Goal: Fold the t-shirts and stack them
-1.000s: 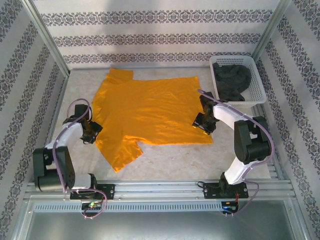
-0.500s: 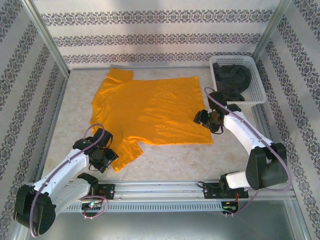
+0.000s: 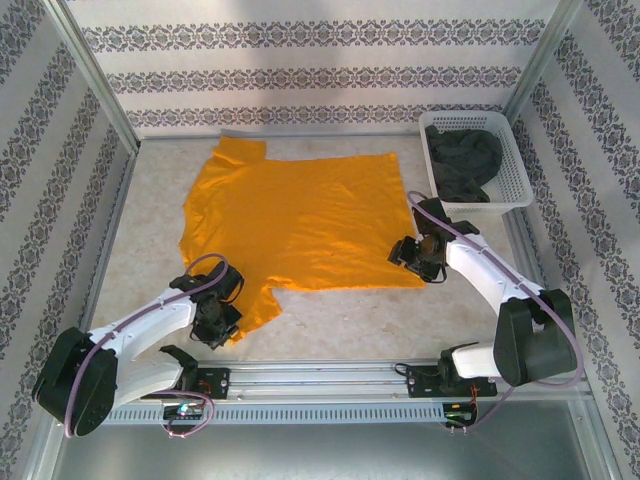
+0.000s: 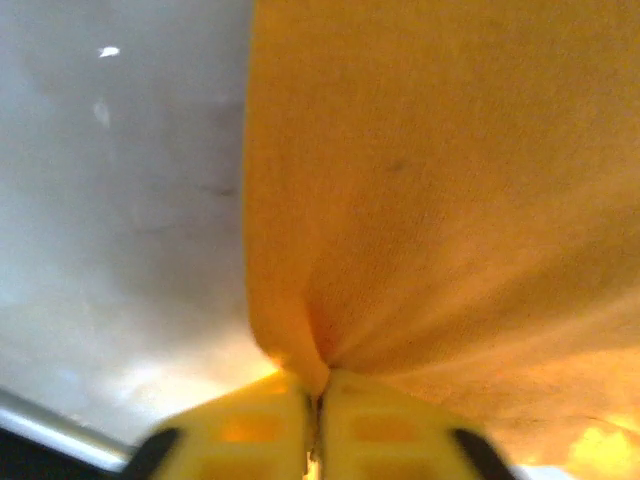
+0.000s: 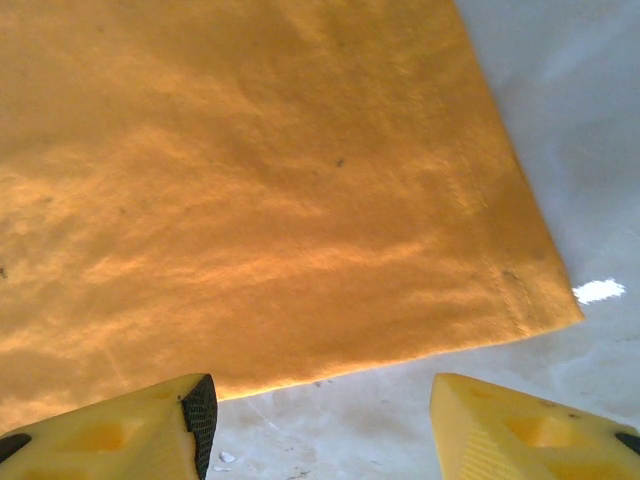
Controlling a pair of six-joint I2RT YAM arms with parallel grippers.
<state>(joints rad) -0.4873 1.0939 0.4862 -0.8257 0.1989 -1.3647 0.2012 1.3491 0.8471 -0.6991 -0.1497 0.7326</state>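
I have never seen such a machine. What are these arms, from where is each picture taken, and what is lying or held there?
These are two robot arms bolted at the near edge of a table. The wide picture comes from a fixed camera above and behind them; each close picture comes from a camera on one wrist, with its yellow fingers at the bottom. An orange t-shirt lies spread flat on the table. A grey t-shirt lies crumpled in a white basket at the far right. The left gripper is shut, pinching the orange t-shirt's near sleeve. The right gripper is open over the hem's near corner and holds nothing.
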